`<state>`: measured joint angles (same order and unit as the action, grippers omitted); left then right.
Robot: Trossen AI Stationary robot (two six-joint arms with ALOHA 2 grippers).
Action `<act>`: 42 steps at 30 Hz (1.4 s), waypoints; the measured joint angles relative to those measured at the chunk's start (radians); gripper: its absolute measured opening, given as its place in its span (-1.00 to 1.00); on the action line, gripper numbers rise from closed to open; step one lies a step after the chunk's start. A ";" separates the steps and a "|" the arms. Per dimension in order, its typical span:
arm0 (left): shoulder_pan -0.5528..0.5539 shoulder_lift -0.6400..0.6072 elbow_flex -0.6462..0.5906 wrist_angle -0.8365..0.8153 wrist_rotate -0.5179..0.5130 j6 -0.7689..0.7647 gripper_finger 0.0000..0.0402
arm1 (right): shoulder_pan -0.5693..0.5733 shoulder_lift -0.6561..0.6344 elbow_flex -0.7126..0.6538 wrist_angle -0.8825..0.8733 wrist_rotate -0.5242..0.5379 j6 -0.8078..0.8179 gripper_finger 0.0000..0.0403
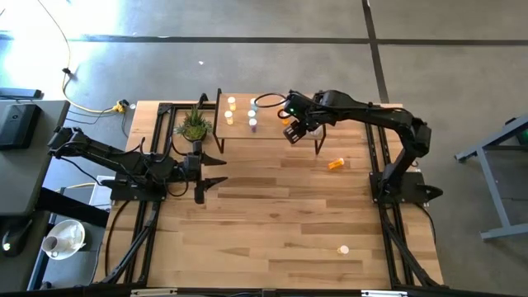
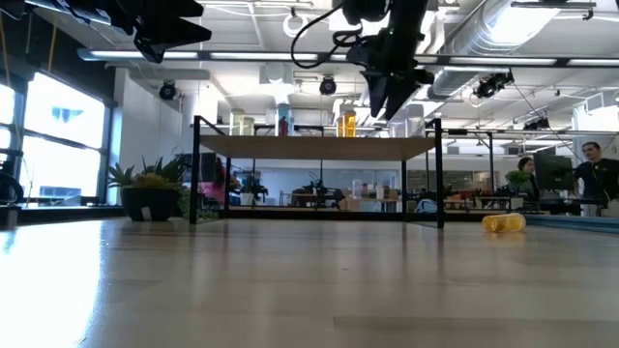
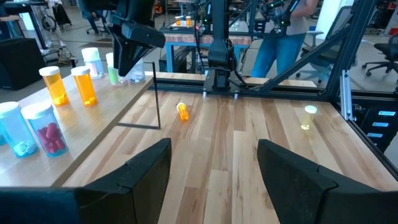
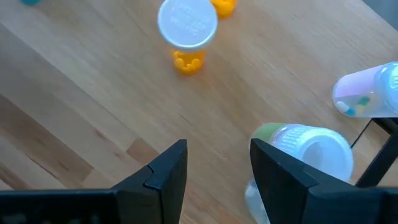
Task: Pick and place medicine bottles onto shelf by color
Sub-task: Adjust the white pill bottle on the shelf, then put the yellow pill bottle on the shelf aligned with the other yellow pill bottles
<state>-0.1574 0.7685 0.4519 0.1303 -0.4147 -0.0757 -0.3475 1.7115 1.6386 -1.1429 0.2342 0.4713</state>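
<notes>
Medicine bottles (image 1: 232, 105) stand on shelf (image 1: 268, 130); orange bottle (image 1: 336, 164) lies on table (image 1: 280, 214), another (image 1: 343, 248) near front. Right gripper (image 1: 292, 132) over shelf edge, fingers apart, empty. Left gripper (image 1: 216, 172) parked beside plant (image 1: 194, 124), fingers apart.

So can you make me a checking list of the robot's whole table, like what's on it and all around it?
Surface: light-wood table, bare in the middle.
Job's things: shelf at the far edge with several bottles standing on it; one orange bottle lying on the table beyond the shelf's right end; one pale bottle near the front right.
Clutter: small potted plant left of the shelf.
Grippers: right gripper open, empty, hovering above the shelf's right end; left gripper open, empty, high over the table's left side.
Cables: yellow cable on the floor at far left.
Surroundings: concrete floor; a person at desks far behind the table.
</notes>
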 joint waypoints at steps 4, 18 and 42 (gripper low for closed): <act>0.000 0.000 0.000 0.000 0.000 0.000 0.14 | -0.006 0.000 0.000 -0.001 0.001 0.003 -0.17; 0.000 0.000 0.000 -0.001 0.000 0.000 0.14 | -0.040 0.000 0.000 -0.006 0.028 0.039 -0.17; 0.000 0.000 0.000 -0.015 0.000 0.000 0.14 | -0.020 -0.001 0.120 -0.094 0.053 -0.023 -0.17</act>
<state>-0.1574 0.7685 0.4519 0.1154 -0.4145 -0.0757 -0.3679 1.7107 1.7586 -1.2368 0.2871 0.4481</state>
